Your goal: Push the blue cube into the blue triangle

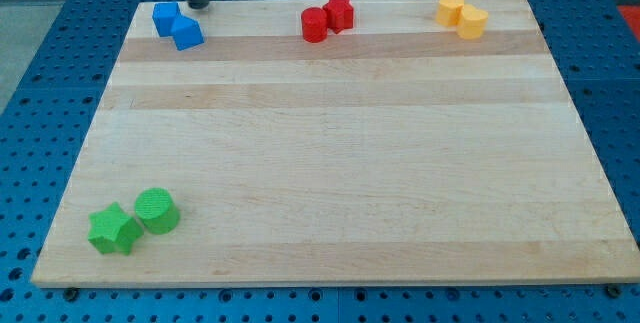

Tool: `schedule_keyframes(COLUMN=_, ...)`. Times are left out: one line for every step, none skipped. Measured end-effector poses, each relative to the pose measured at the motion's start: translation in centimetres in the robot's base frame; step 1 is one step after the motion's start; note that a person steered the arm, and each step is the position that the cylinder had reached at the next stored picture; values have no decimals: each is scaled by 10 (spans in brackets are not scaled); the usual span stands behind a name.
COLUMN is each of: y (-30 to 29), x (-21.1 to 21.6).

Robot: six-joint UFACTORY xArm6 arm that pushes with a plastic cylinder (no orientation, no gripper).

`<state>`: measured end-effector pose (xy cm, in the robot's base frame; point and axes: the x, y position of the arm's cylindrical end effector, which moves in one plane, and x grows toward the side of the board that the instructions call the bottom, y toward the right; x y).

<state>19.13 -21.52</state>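
Note:
The blue cube (165, 17) sits near the board's top left corner. The blue triangle (187, 33) lies right against it, just below and to its right; the two touch. My tip (198, 6) stands on the board's top edge, just right of the cube and above the triangle, a small gap away from both.
A red cylinder (314, 25) and a red star-like block (339, 12) sit together at top centre. Two yellow blocks (461, 14) sit at top right. A green star (113, 229) and green cylinder (157, 210) sit at bottom left on the wooden board (340, 163).

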Motion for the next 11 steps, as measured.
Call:
schedule_keyframes(y=-33, x=0)
schedule_keyframes(y=-79, x=0)
schedule_keyframes(y=-83, x=0)
schedule_keyframes(y=-81, x=2)
schedule_keyframes(y=-65, x=17)
schedule_keyframes(y=-58, x=23)
schedule_keyframes(y=-46, x=30)
schedule_keyframes(y=-20, x=40)
schedule_keyframes(y=-16, x=40)
schedule_keyframes(y=-15, x=44)
schedule_keyframes(y=-7, x=60)
